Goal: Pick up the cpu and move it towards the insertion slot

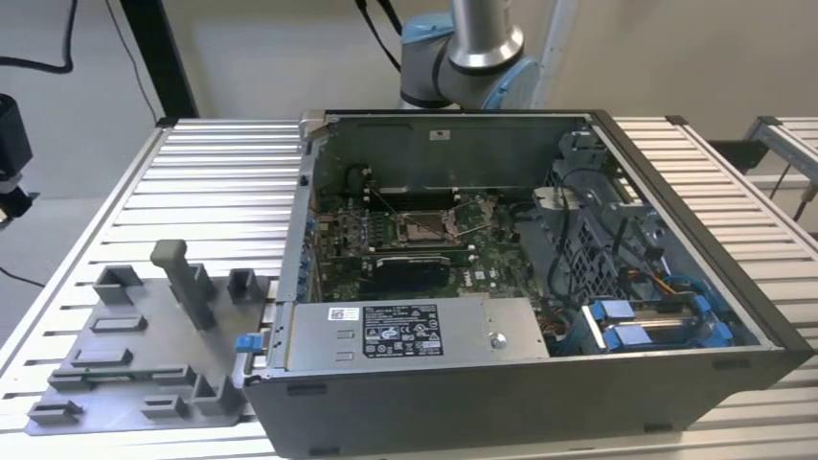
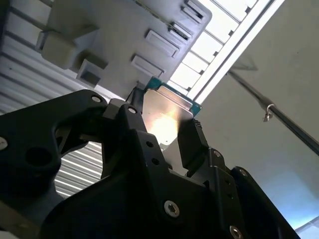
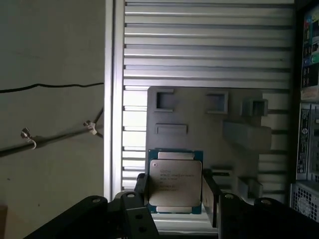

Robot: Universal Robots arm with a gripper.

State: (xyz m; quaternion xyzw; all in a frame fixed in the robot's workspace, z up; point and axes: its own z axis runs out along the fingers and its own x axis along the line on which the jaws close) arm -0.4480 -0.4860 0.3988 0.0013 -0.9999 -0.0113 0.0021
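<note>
The cpu [image 3: 175, 181] is held by two opposite edges in the end effector [image 3: 175, 190], w/ the grey plate [image 3: 209, 134] and the bench [image 3: 199, 50] behind it, as both wrist views show. The exterior view adds the insertion slot [image 1: 426, 227] inside the open pc case [image 1: 511, 402], beside the plate.

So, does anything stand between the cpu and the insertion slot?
The cpu sits between the fingers over the fixture plate. The case wall rises between that plate and the insertion slot; above the slot nothing visible covers it.
</note>
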